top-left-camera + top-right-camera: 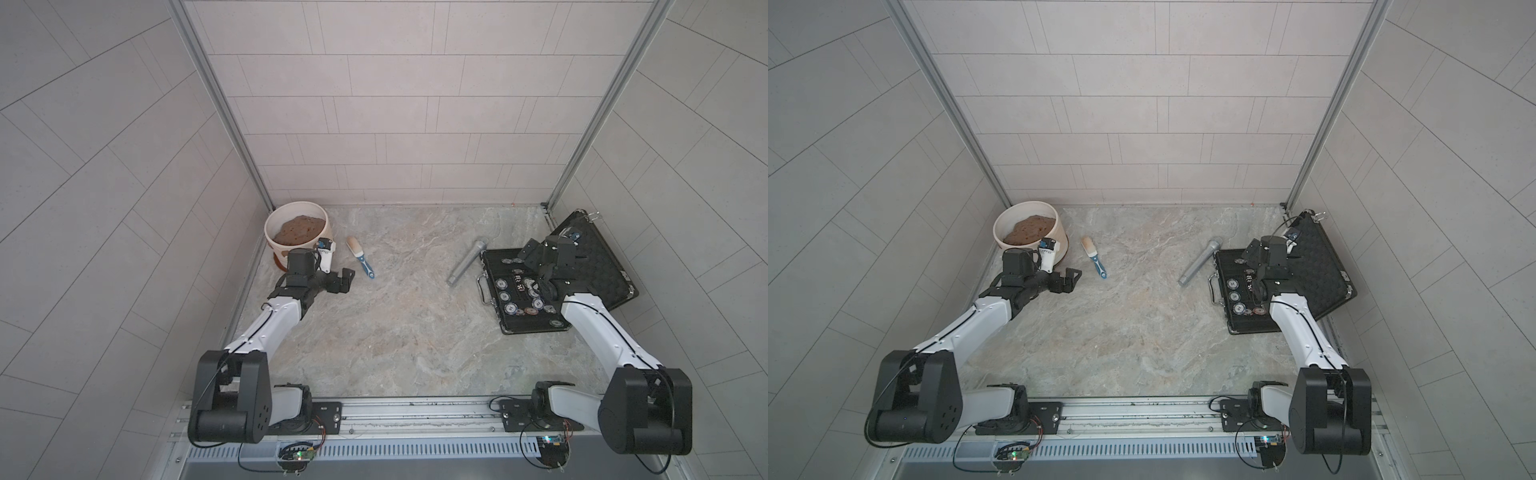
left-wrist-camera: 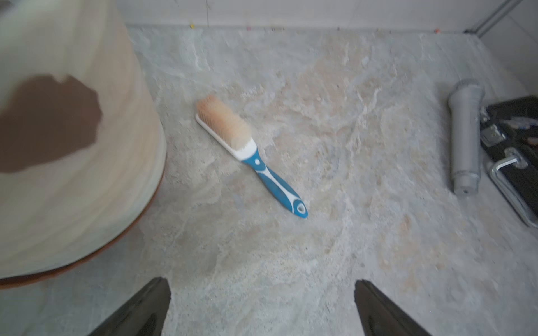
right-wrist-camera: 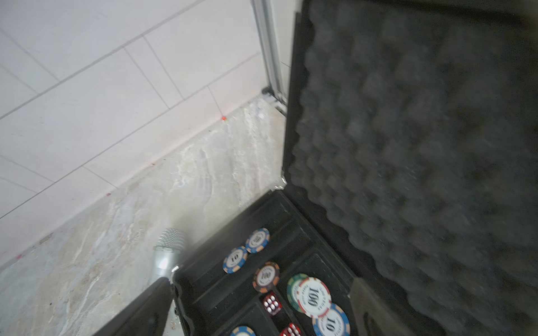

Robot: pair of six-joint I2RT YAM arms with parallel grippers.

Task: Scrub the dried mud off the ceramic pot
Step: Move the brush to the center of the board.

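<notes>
Here, left claw (image 2: 262, 288), spread and empty, faces brush (image 2: 250, 151) beside mud-patched pot (image 2: 87, 203), likely to grab it; right claw (image 3: 262, 296) spread too

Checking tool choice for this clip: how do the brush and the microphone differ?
The brush has a blue-and-white handle and beige bristles; the microphone is plain grey metal. The brush lies near the pot, the microphone beside the open case. In both top views the brush looks shorter than the microphone. Both lie flat on the table, with nothing gripping them.
</notes>
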